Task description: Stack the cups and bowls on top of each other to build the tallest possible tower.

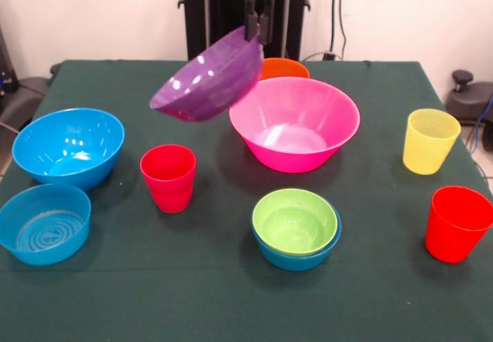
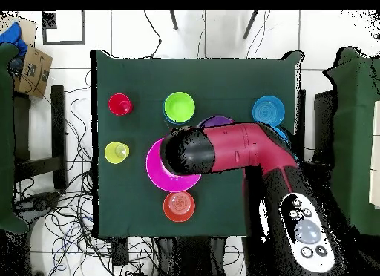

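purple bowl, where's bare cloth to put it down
Free: the near strip in front of the green bowl, and the far corner behind the yellow cup. Crowded: the left side, around the blue bowls and red cup.

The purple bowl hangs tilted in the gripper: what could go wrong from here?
1. The gripper pinches only the rim of the purple bowl, which hangs steeply tilted, so it might slip out.
2. The bowl's lower edge hangs close to the pink bowl and above the red cup; a fall or low swing could knock them.
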{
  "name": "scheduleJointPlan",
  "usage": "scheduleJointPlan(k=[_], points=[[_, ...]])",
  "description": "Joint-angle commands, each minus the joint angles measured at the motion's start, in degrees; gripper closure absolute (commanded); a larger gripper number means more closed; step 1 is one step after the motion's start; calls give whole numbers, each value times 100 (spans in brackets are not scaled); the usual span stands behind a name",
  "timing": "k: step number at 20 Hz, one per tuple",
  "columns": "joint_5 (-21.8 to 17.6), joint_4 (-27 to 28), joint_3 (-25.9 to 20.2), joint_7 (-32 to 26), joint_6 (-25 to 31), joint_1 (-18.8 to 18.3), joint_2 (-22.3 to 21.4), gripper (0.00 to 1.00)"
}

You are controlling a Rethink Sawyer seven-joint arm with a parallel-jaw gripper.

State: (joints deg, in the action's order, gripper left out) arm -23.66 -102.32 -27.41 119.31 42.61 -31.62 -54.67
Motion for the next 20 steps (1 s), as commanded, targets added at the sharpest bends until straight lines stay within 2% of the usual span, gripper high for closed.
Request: scheduleJointPlan(k=[1,8,15,20], points=[[55,676,115,212,418,310,637,100],[134,1178,221,423,466,620,967,100],[124,1151,404,614,109,791,1159,100],[115,1469,582,779,66,1045,1392,100]])
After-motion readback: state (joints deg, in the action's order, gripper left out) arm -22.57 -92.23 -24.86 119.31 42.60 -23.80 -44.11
